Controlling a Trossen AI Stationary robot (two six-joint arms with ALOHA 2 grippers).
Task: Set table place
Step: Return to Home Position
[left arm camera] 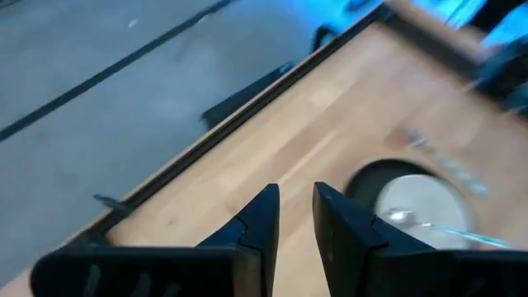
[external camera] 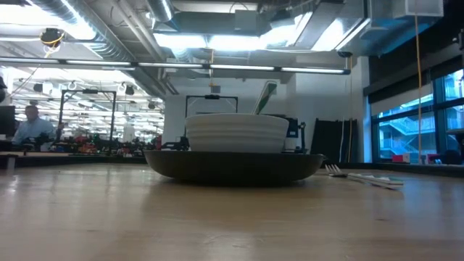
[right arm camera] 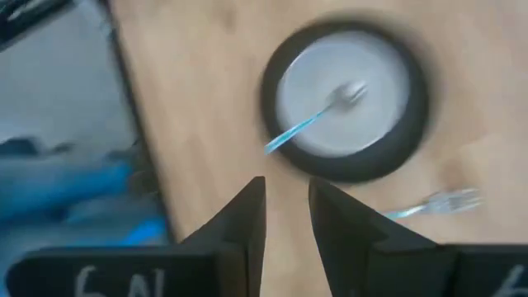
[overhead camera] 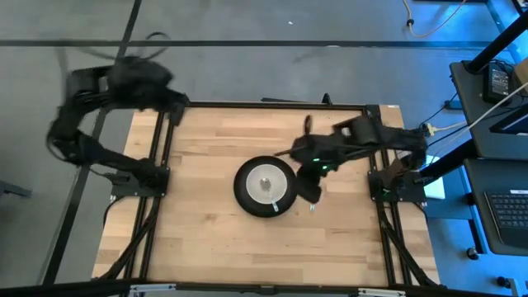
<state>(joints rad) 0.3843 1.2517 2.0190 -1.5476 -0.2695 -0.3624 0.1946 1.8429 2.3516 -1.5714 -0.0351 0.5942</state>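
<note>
A black plate lies on the light wooden table, near its middle. A white bowl stands on the plate, and a spoon leans in the bowl with its handle over the rim. A fork lies flat on the table just right of the plate. My right gripper hovers by the plate's right side, its fingers a narrow gap apart and empty. My left gripper is over the table's far left corner, also with a narrow gap and empty. The low view shows neither gripper.
The table's black frame edge runs far beneath my left gripper. Bare wood lies left of and in front of the plate. In the low view the fork lies right of the plate. A desk with a keyboard stands right of the table.
</note>
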